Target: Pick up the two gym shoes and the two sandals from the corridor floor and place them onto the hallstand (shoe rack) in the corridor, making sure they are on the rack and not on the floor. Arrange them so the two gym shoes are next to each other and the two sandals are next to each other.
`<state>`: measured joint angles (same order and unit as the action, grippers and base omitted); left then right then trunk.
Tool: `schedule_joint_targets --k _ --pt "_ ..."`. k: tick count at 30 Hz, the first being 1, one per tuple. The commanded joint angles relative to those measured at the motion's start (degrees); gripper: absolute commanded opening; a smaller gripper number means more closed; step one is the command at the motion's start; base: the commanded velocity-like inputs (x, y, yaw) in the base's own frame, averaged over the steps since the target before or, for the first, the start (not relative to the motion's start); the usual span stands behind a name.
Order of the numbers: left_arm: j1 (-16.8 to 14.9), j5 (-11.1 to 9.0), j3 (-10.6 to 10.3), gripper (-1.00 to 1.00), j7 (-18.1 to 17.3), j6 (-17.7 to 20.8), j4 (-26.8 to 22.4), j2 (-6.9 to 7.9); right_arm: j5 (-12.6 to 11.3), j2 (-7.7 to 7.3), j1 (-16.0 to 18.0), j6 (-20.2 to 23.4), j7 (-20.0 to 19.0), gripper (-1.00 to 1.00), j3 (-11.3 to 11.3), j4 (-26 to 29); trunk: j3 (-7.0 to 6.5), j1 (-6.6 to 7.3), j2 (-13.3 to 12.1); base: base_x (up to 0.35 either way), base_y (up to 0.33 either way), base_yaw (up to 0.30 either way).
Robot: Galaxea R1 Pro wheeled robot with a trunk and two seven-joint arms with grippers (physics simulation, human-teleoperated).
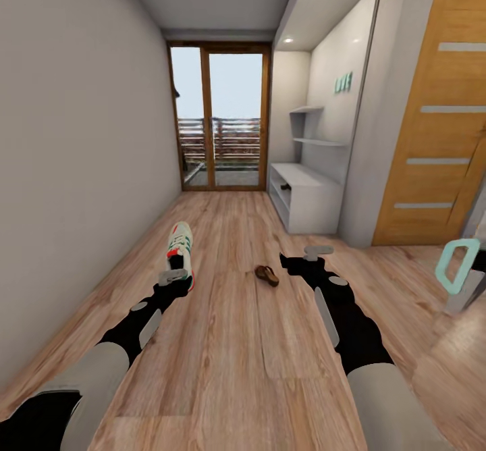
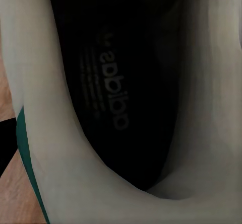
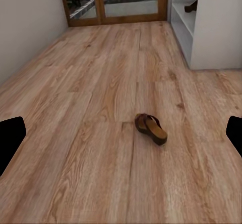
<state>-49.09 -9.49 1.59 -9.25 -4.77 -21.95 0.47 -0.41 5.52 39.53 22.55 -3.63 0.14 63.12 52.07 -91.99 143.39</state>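
Head view looks down a corridor with both arms reaching forward over the wood-plank corridor floor [image 1: 236,343]. At the left gripper [image 1: 174,277] sits a cream-white gym shoe [image 1: 181,248] with green stripes and red accents; its long axis runs away from the robot toward the glass door [image 1: 221,123], the heel end nearest the gripper and the toe pointing down the corridor. Whether the shoe is lifted or resting on the planks cannot be told. In the left wrist view the gym shoe's pale collar [image 2: 60,148] curves around a dark insole with printed lettering, a green stripe at one edge; only one dark fingertip is visible there, at the left edge, so whether this gripper is clenched on the shoe cannot be told.

The right gripper [image 1: 317,252] hangs released, its two dark fingertips spread at the edges of the right wrist view with nothing between them. Ahead of it a dark-brown sandal [image 3: 150,128] lies flat on the floor, its long axis slanted across the planks. The pale hallstand [image 1: 307,198] stands along the right wall, a small dark item [image 3: 190,6] on its open shelf.
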Motion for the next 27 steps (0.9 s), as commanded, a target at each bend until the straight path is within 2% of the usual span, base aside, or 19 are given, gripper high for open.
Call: schedule_joint_targets --k 1,27 --pt "-0.05 -0.5 0.16 -1.0 -0.42 -0.06 0.06 -0.01 -0.03 0.02 0.03 0.3 -0.15 1.0 -0.05 0.08 0.06 -0.02 0.02 0.349 0.0 0.0" --pt "-0.05 -0.48 0.16 -1.0 -0.42 -0.06 0.05 -0.01 -0.03 0.02 0.03 0.3 -0.15 1.0 -0.05 0.06 0.06 -0.02 0.02 0.349 0.0 0.0"
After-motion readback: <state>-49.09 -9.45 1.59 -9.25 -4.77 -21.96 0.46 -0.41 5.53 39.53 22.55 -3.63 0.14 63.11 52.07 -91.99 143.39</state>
